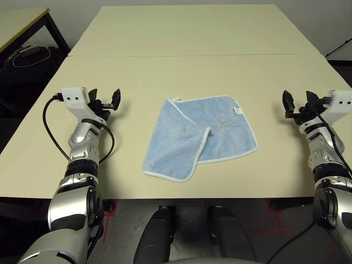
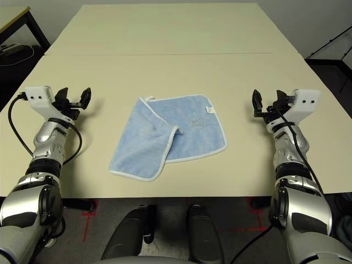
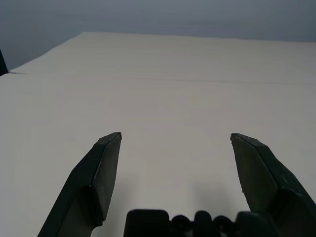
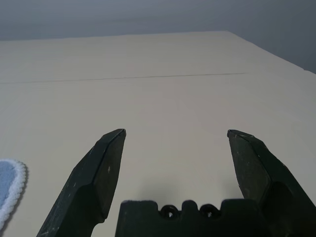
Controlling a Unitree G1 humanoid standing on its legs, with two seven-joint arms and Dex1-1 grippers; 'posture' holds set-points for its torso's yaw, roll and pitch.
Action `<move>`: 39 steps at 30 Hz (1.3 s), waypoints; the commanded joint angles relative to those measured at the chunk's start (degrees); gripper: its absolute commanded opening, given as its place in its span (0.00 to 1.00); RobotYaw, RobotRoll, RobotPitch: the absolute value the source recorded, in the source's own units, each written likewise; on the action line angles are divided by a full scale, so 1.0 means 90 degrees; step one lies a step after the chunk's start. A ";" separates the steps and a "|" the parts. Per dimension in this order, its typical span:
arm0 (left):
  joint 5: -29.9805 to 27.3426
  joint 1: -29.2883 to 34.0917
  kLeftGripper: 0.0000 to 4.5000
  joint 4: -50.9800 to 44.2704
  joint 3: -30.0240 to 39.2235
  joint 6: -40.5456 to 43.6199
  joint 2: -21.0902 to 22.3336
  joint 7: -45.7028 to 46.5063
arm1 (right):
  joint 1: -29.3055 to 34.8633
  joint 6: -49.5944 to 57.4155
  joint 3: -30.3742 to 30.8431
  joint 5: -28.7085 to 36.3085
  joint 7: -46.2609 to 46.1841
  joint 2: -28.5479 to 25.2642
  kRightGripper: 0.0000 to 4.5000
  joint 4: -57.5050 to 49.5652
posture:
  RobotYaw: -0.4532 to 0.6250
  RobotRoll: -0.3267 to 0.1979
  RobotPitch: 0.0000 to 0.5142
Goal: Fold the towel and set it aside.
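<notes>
Towel (image 1: 198, 137) lies mid-table (image 1: 165, 71), near-left corner flopped over itself — fold not squared yet, I'd judge. Your L gripper (image 1: 104, 99) & R gripper (image 1: 297, 104) hover wide, empty, well apart either side — prob. staged for corners.

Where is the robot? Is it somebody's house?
Probably not a house; more like a lab or workroom. Plain tables stand pushed together, red tape marks are on the floor, and cables lie beside a desk.
</notes>
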 commanded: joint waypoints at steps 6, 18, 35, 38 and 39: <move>-0.0253 0.0179 1.00 -0.0600 -0.0498 0.0809 0.0438 -0.2725 | 0.0065 0.0105 0.0129 -0.0045 0.0092 0.0039 1.00 -0.0134 | 0.43 0.62 0.28; 0.0022 0.0300 1.00 -0.0897 -0.1136 0.1263 0.0971 -0.4331 | 0.0081 0.0176 0.0743 -0.0402 0.1057 -0.0202 1.00 -0.0253 | 0.45 0.62 0.33; 0.0125 0.0559 1.00 -0.1467 -0.1349 0.1326 0.1111 -0.4600 | -0.1567 0.2056 0.1749 -0.1363 0.1495 -0.0477 1.00 0.0639 | 0.51 0.62 0.38; 0.0072 0.0622 1.00 -0.1675 -0.1333 0.1404 0.1047 -0.4543 | -0.1998 0.2501 0.2020 -0.1647 0.1593 -0.0503 1.00 0.0882 | 0.52 0.62 0.38; 0.0054 0.0646 1.00 -0.1754 -0.1328 0.1437 0.1026 -0.4522 | -0.2115 0.2561 0.2110 -0.1743 0.1654 -0.0498 1.00 0.0940 | 0.52 0.62 0.38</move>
